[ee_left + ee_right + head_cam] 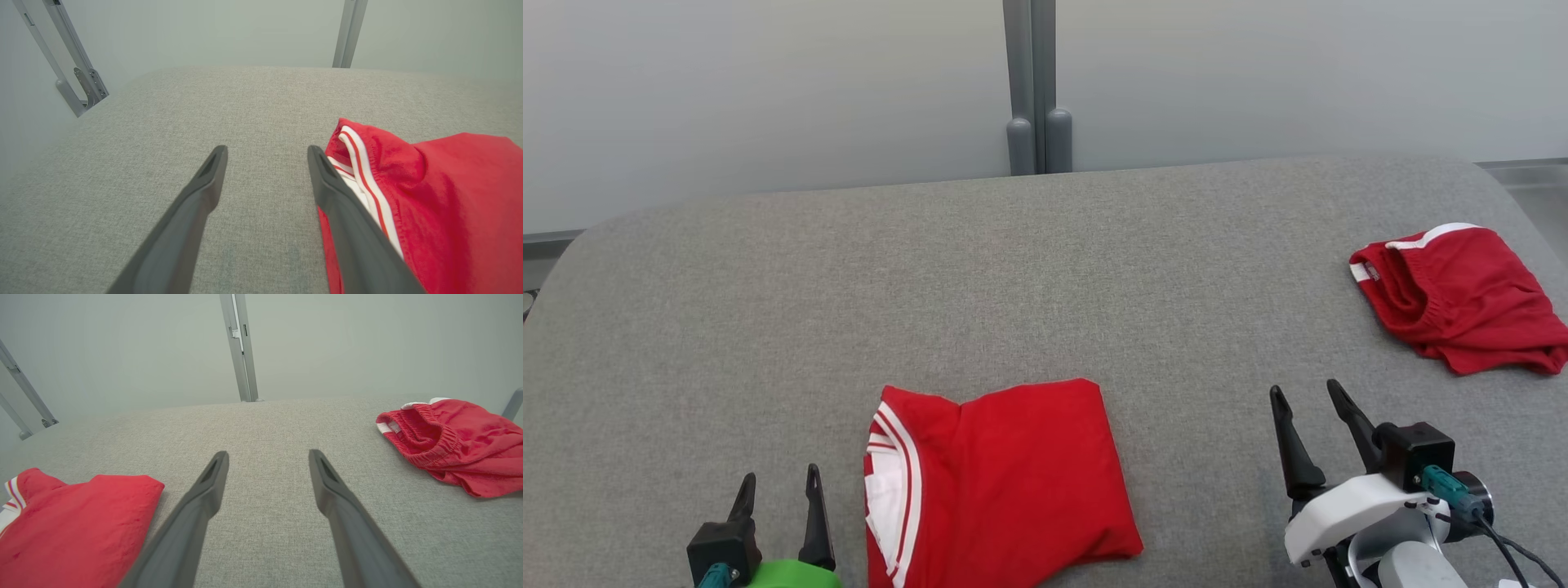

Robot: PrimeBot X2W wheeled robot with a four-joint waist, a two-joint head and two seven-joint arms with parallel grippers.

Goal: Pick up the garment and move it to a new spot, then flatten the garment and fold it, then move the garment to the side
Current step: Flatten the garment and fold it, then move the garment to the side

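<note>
A folded red fabric shirt with a white-and-red striped collar (1005, 482) is seen lying flat on the near side of the grey fabric-covered tabletop (1013, 269), between the two tools. The left tool (781, 475) is held released, with its two dark fingers spread and nothing gripped. It is placed just beside the collar side of the shirt. In the left wrist view one finger is seen in front of the collar edge, but whether it touches cannot be told. The right tool (1304, 389) is likewise released and empty, and a strip of bare tabletop is left between it and the shirt's right edge. A crumpled pair of red shorts with white trim (1462, 298) is found near the tabletop's right edge, well apart from the shirt and beyond the right tool. Open tabletop is offered across the far half and the whole left part, up to the rounded corners. A grey vertical post (1036, 86) is seen behind the far edge, against a pale wall.
</note>
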